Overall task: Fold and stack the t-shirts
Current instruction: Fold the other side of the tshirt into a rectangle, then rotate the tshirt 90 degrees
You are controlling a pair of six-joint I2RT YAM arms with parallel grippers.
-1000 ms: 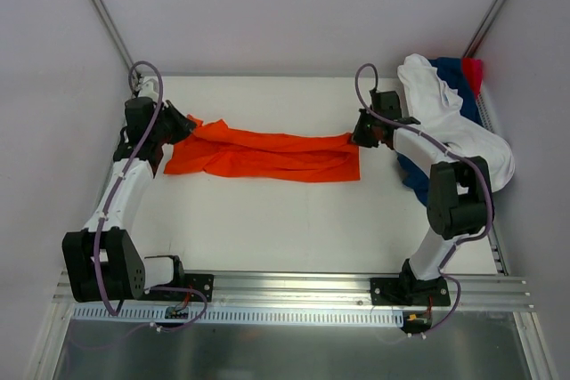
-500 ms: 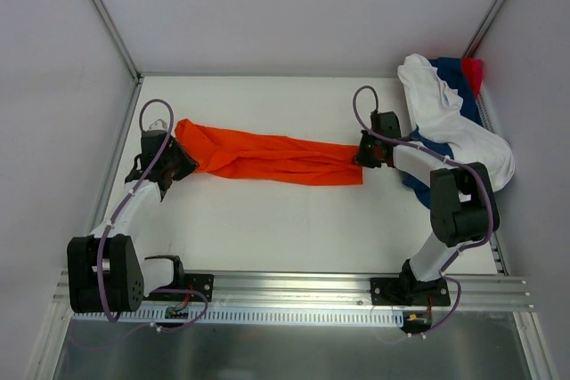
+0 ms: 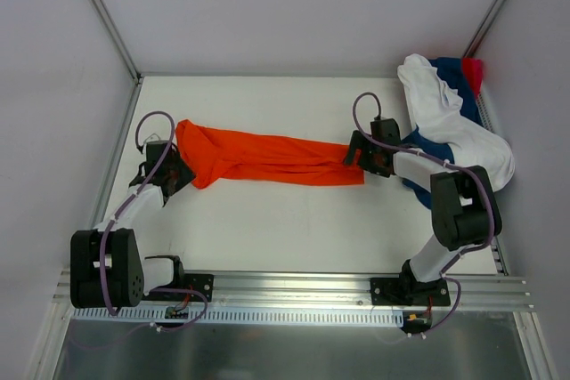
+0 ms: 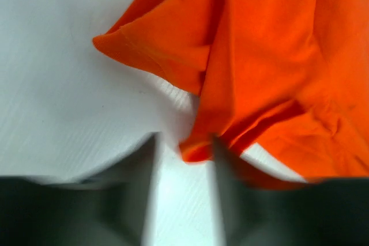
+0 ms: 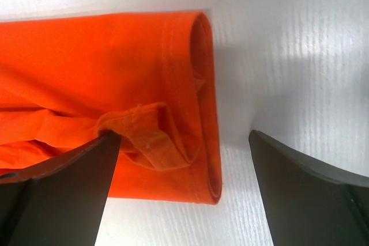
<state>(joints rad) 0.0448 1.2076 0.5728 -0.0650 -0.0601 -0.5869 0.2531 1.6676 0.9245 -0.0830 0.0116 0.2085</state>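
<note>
Since the earlier frame both grips have been let go: the right gripper is now spread wide around the hem of the bright orange cloth t-shirt, while the left gripper is parted only narrowly at the sleeve end. Nothing is held. The shirt is laid on the white table, its long axis stretched left to right between the two arms.
</note>
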